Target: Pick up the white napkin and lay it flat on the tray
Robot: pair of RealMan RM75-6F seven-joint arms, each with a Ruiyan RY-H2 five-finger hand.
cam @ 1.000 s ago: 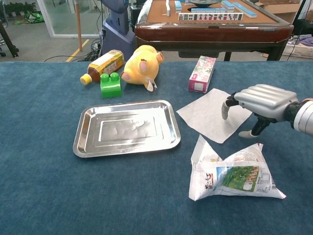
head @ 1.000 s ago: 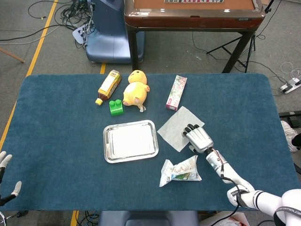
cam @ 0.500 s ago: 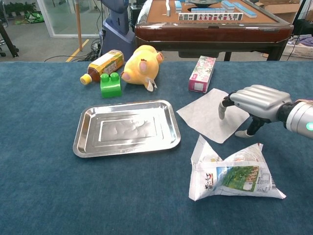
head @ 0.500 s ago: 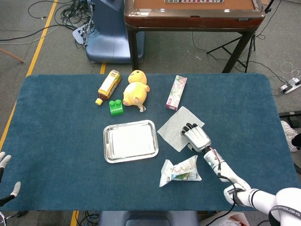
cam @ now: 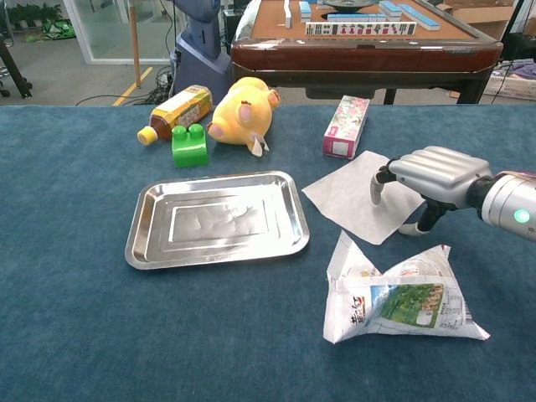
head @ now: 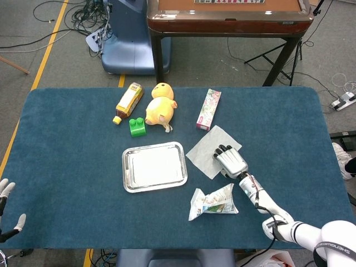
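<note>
One tray (cam: 142,248) lies left of the white napkin (cam: 352,197), flat on the table. Right hand (cam: 423,180) hovers unclenched over its right edge, grasping nothing; pinching a corner should avoid bunching.

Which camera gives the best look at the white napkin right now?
The chest view: the white napkin appears large and flat beside the tray, under the right hand. The head view shows it smaller, from above, partly covered.
</note>
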